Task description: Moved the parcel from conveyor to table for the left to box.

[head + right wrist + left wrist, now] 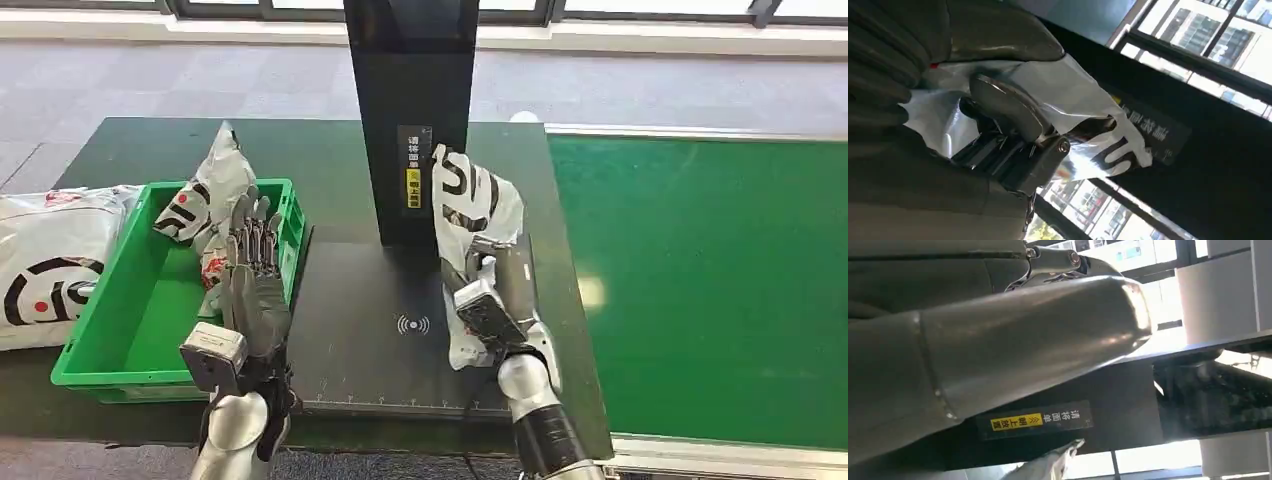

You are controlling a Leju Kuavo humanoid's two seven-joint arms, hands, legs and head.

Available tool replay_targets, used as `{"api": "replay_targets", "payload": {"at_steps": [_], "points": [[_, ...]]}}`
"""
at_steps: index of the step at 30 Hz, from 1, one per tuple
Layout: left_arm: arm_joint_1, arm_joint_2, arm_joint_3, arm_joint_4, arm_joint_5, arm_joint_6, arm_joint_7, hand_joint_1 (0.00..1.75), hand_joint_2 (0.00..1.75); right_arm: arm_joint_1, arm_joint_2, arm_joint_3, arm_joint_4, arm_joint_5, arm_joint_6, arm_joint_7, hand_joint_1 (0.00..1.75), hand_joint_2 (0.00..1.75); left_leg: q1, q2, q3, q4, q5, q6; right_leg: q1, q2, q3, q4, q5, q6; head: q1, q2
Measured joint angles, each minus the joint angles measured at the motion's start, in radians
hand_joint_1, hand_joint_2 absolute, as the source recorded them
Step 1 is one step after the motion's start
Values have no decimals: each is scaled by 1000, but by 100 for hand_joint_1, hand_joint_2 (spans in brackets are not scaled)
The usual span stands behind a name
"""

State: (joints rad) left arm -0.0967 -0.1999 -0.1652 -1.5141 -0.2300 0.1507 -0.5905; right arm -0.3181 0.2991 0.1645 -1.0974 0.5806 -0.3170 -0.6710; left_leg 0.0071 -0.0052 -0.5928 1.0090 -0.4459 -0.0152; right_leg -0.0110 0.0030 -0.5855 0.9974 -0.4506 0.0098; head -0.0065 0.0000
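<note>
White plastic parcel (470, 205) pinched in right hand (492, 290), upright beside black post (410, 120). Left hand (255, 270) open beside 2nd bag (205, 195) over green box (130, 370). Risk: slick film slipping, snagging post.

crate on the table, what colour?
Bright green crate, best seen in the head view.

Three white printed parcels show: one (478, 205) held upright beside the black post (410, 110), one (205, 195) over the single green crate (130, 330), one (45, 260) lying left of it.
</note>
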Motion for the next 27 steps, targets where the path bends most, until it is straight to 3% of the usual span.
{"api": "replay_targets", "payload": {"at_steps": [12, 19, 20, 21, 27], "points": [[-10, 0, -2, 29, 2, 0, -1, 0, 0, -15, 6, 61, 51, -22, 16, -2, 175, 175, 0, 0, -1, 0, 0, 0, 0, 0, 0, -1, 0, 0, 0, 0], [-42, 0, -6, 82, 56, 5, -36, 0, 0, -40, 18, 144, 59, -218, 214, -6, 175, 175, 0, 0, -1, 0, 0, 0, 0, 0, -1, 0, 0, 0, 0, 0], [-52, 0, -9, 93, 56, 5, -39, 0, 0, -50, 21, 158, 65, -234, 234, 8, 105, 175, 0, 0, -1, 0, 0, 0, 0, 0, -1, 0, 0, 0, 0, 0], [-61, 0, -11, 102, 56, 5, -39, 0, 0, -62, 24, 173, 77, -246, 252, 28, 0, 175, 0, 0, -1, 0, 0, 0, 0, 0, -1, 0, 0, 0, 0, 0], [-73, 0, -11, 108, 42, 29, -2, 0, 0, -96, 24, 213, 144, -199, 253, 129, 0, 175, 0, -1, -1, 0, 0, -1, 0, -1, 0, 0, 0, 0, 0, 0]]}}
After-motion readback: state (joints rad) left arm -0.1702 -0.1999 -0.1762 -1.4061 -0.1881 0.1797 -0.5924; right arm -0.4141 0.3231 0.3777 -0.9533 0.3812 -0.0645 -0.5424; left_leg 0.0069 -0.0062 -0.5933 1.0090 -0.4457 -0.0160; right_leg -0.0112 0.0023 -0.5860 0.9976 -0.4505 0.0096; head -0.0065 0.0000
